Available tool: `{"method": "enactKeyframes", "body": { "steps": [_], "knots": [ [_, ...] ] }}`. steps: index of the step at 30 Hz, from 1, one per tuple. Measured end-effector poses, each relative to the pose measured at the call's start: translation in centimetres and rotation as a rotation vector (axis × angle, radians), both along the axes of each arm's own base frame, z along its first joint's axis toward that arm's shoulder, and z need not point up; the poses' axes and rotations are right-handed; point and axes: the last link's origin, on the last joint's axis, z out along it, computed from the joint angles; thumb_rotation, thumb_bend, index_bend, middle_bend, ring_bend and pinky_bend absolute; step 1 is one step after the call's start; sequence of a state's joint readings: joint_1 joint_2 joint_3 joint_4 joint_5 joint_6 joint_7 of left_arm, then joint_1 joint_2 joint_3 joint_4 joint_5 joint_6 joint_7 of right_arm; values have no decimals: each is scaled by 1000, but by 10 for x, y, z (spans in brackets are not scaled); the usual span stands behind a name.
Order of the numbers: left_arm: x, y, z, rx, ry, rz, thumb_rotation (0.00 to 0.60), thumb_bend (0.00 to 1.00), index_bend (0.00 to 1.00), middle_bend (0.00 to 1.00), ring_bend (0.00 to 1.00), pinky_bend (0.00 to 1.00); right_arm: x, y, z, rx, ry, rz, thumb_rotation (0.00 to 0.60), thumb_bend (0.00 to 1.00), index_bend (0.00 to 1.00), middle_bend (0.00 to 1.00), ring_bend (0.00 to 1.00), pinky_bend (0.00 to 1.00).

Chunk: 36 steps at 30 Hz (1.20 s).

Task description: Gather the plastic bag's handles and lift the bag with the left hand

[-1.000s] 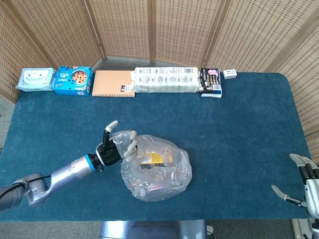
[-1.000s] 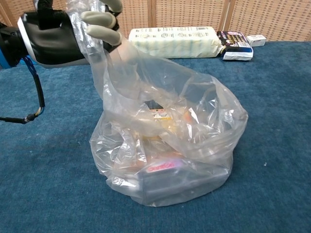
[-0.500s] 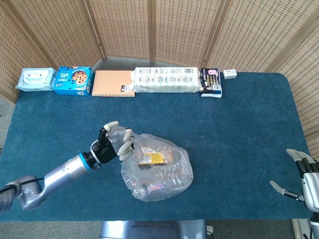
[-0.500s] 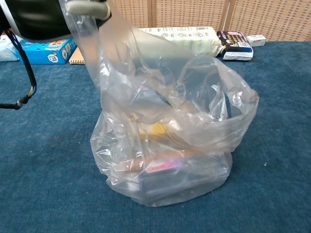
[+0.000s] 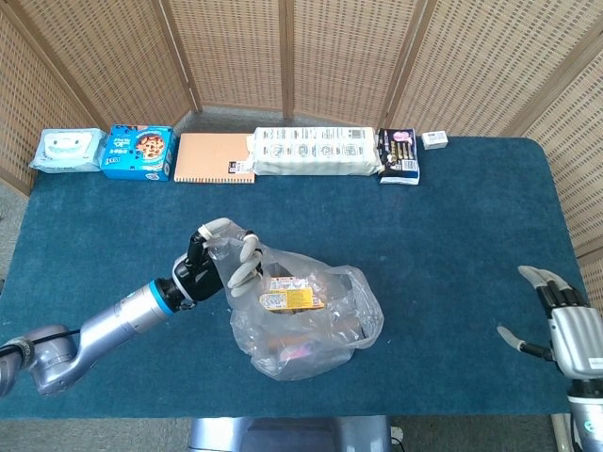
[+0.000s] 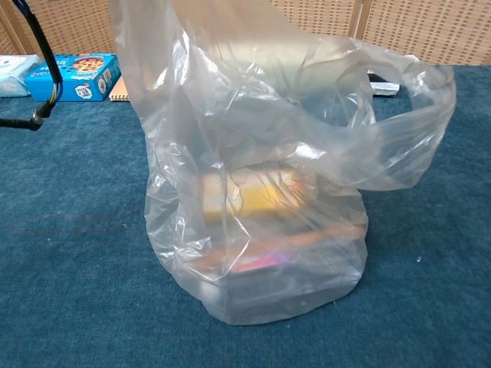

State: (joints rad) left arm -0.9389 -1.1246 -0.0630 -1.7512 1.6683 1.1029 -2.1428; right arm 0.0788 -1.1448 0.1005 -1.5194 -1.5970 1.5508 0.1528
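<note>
**Left robot hand held the bag's handle above the tabletop**

The clear plastic bag point(image 5: 306, 320) sat on the blue tabletop point(image 5: 452, 235), near its front edge and about midway across. In the head view the left robot hand point(image 5: 219, 262) had its fingers curled around the bag's gathered upper-left handle, gripping the film just above the bag's body. The film ran up and to the left from the bag's bulk to that hand, so the bag's long axis pointed from its base on the tabletop toward the left robot hand. In the chest view the bag point(image 6: 261, 192) stood tall, its film stretched upward out of the top of the picture, and its base rested on the tabletop. A second loop of handle point(image 6: 414, 123) hung loose on the bag's right side, not held by anything. Inside, a yellow-labelled packet point(image 5: 290, 298) lay near the top, with darker flat items beneath it.

The right robot hand point(image 5: 558, 325) hovered at the tabletop's front right corner, well apart from the bag, fingers spread and holding nothing.

Along the far edge lay a wet-wipes pack point(image 5: 66, 149), a blue cookie box point(image 5: 138, 152), an orange notebook point(image 5: 215, 157), a long white package point(image 5: 316, 151), a dark packet point(image 5: 399, 154) and a small white box point(image 5: 434, 139).
</note>
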Motion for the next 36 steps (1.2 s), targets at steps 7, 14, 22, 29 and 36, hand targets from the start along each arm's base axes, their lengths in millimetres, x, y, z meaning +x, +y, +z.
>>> {"method": "enactKeyframes", "body": {
  "steps": [7, 14, 22, 29, 36],
  "knots": [
    [3, 0, 6, 30, 39, -11, 0, 469, 611, 751, 821, 789, 10, -14, -18, 0, -39, 65, 490, 151, 136, 197, 183, 229],
    [6, 1, 9, 41, 65, -14, 0, 468, 611, 751, 820, 786, 17, -28, -40, 9, -81, 109, 497, 131, 137, 197, 182, 229],
    [10, 6, 7, 49, 89, -6, 0, 468, 611, 751, 821, 783, 30, -35, -55, 38, -135, 168, 496, 125, 144, 197, 183, 228],
    [18, 9, 3, 55, 101, -8, 0, 468, 611, 751, 820, 784, 49, -40, -65, 61, -190, 228, 497, 122, 150, 197, 183, 229],
    [23, 10, -1, 59, 102, -16, 0, 468, 611, 751, 821, 783, 64, -44, -72, 79, -237, 262, 492, 119, 150, 197, 183, 229]
  ]
}}
